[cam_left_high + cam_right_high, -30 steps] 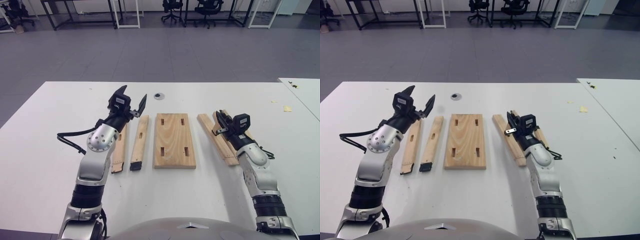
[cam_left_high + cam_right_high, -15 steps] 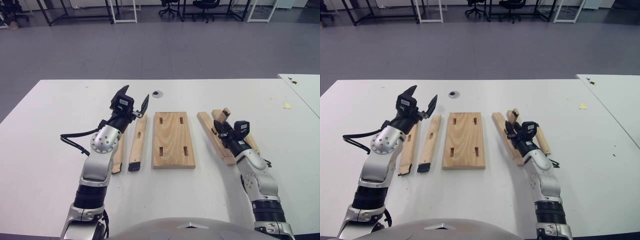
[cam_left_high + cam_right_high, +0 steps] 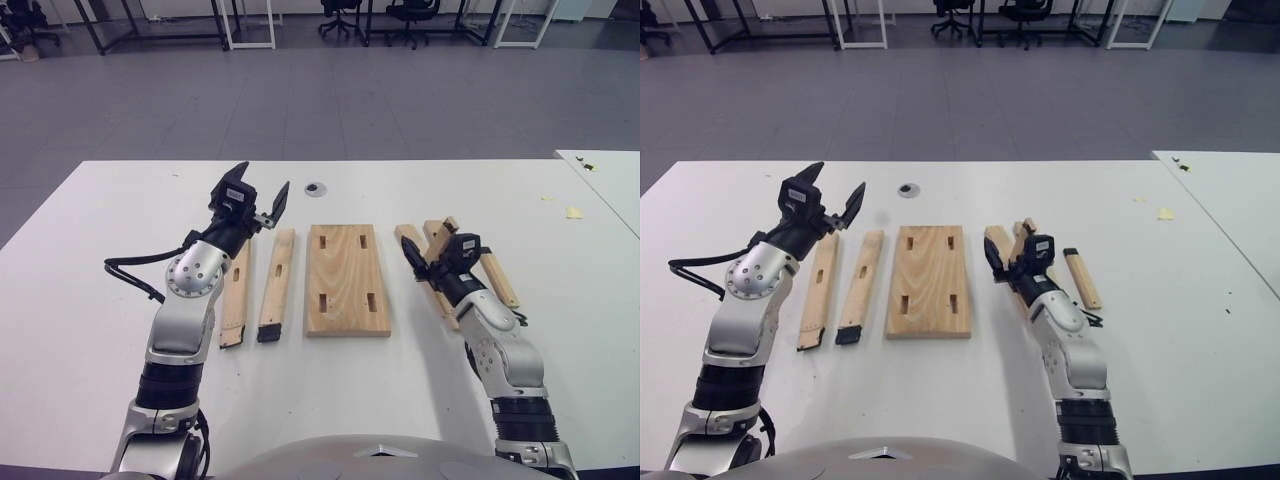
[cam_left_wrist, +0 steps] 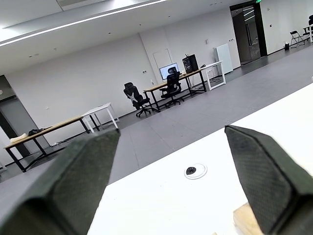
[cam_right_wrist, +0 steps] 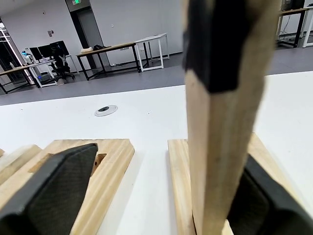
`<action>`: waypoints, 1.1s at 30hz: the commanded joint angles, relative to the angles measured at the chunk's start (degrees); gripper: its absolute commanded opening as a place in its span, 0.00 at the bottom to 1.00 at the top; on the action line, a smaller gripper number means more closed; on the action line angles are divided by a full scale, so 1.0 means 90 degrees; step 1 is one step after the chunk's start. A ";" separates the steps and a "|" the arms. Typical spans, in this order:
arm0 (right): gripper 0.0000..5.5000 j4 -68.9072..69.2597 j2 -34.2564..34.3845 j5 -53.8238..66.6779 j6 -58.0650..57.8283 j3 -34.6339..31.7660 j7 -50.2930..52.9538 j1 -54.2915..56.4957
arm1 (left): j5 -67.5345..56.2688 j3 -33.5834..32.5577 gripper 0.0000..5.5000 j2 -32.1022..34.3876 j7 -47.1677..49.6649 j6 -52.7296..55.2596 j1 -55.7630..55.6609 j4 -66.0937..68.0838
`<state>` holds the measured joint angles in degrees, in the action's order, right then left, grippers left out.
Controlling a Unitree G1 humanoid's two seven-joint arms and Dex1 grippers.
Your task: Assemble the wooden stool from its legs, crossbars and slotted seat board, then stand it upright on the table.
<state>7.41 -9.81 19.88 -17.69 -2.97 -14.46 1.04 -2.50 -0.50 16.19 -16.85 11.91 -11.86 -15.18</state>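
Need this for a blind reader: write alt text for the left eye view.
A slotted board lies flat on a table. The open left gripper hovers near two wooden strips; the open right gripper straddles a tilted stick.

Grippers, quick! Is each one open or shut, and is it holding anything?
Left gripper: open, holding nothing.
Right gripper: open; a wooden piece stands between its fingers, leaning against one, not clamped.

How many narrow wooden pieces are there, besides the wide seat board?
6. Two pieces lie left of the seat board, two just right of it, one tilted up at the right gripper, one farther right. Others may be hidden.
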 commanded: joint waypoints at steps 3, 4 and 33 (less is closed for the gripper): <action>0.73 0.0370 -0.0120 -0.0073 -0.0403 -0.0130 0.0164 -0.0231 | -0.0089 -0.0142 0.71 -0.0023 0.0064 0.0147 0.0140 -0.0021; 0.73 0.0420 -0.0159 -0.0059 -0.0481 -0.0140 0.0153 -0.0271 | -0.0084 -0.0142 0.71 -0.0032 0.0066 0.0136 0.0140 -0.0008; 0.60 0.1465 -0.1026 -0.0227 -0.4379 0.0136 0.0384 -0.0220 | 0.0266 0.0038 0.71 -0.0316 0.0552 -0.0171 0.0544 -0.0011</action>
<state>20.40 -19.22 18.24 -55.69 -1.97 -11.70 -0.75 -0.93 -0.31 13.05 -12.36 10.63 -7.15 -15.59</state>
